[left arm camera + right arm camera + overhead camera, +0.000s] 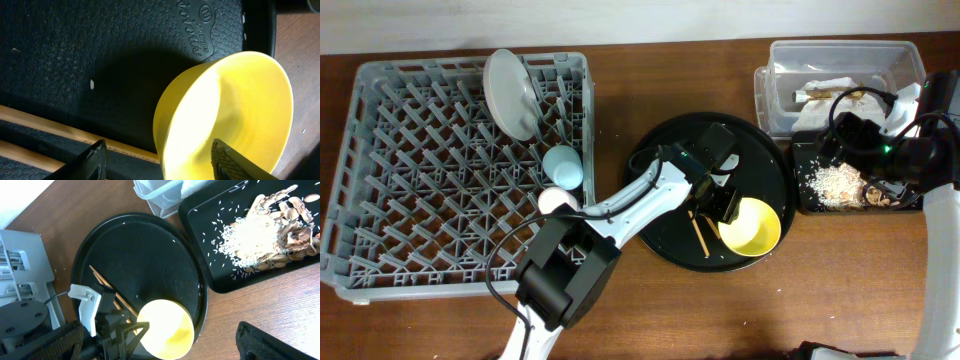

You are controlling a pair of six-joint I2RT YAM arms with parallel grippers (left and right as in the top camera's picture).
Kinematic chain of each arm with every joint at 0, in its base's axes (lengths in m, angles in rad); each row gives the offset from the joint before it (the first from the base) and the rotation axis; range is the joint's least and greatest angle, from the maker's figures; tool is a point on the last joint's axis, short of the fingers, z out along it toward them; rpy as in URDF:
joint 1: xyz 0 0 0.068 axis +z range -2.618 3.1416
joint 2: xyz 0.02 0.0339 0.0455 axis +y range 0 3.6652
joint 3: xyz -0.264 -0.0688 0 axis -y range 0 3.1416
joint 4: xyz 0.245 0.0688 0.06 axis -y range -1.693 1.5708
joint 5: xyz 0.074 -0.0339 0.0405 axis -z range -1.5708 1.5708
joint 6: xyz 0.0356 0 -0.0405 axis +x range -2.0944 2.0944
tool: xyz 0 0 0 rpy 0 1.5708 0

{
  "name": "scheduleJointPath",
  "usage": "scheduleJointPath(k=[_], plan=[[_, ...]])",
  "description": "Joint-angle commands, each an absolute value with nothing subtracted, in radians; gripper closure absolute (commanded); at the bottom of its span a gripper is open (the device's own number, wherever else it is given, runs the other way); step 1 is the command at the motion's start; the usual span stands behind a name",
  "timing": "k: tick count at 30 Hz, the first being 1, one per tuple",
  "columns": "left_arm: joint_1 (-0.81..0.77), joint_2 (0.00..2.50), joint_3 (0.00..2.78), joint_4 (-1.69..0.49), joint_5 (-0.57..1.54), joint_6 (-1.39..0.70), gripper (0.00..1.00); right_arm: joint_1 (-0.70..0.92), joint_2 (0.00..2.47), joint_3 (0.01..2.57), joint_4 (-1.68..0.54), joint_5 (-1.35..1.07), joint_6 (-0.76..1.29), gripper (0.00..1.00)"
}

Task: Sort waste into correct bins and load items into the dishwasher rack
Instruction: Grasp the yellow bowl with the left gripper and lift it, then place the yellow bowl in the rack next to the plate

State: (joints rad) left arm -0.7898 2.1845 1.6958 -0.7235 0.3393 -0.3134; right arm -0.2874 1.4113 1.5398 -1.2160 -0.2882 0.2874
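Observation:
The yellow bowl (753, 226) stands on the round black tray (770, 170), beside the wooden chopsticks (700, 235). My left gripper (725, 205) is open and straddles the bowl's rim. In the left wrist view, one finger of the left gripper (159, 147) is inside the bowl (225, 105) and one is outside, above the chopsticks (50, 125). My right gripper (840, 135) hovers open and empty over the black rectangular tray (802, 200), which holds food scraps (835, 180). The clear tub (780, 60) holds white tissue (830, 85) and a wrapper (807, 95).
The grey dishwasher rack (420, 150) at the left holds the grey plate (510, 90) on edge, the light-blue cup (563, 165) and the white cup (557, 200). The right wrist view shows the bowl (165, 330), the chopsticks (107, 287) and the scraps (260, 235).

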Motion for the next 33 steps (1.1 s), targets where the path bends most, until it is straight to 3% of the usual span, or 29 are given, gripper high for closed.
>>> scheduleJointPath(k=[1,3,7,9,13,16,21,26,30,33], plan=[[-0.793,2.212,1.694,-0.715,0.364,-0.310,0.48,-0.287,1.411,1.547,-1.220,-0.280,0.285,0.02],[-0.793,2.213,1.694,-0.711,0.363,-0.310,0.71,-0.287,1.411,1.547,-1.224,-0.280,0.285,0.01],[-0.793,2.227,1.694,-0.704,0.371,-0.310,0.80,-0.287,1.411,1.547,-1.223,-0.280,0.285,0.02],[-0.788,2.227,1.695,-0.701,0.372,-0.310,1.00,-0.287,1.411,1.547,-1.224,-0.279,0.284,0.02],[-0.762,2.218,1.705,-0.703,0.426,-0.310,1.00,-0.287,1.411,1.547,-1.224,-0.279,0.284,0.02],[-0.697,2.072,1.766,-0.780,0.375,-0.271,1.00,-0.287,1.411,1.547,-1.224,-0.279,0.284,0.02],[-0.472,1.687,1.772,-0.896,-0.327,-0.268,1.00,-0.287,1.411,1.547,-1.216,-0.279,0.284,0.02],[-0.422,1.728,1.772,-0.777,-1.057,-0.106,1.00,-0.287,1.411,1.547,-1.211,-0.279,0.284,0.02],[-0.420,1.945,1.772,-0.478,-1.247,0.188,1.00,-0.287,1.411,1.547,-1.211,-0.278,0.284,0.01],[-0.398,2.079,1.772,-0.433,-1.280,0.212,1.00,-0.287,1.411,1.547,-1.212,-0.276,0.284,0.02]])
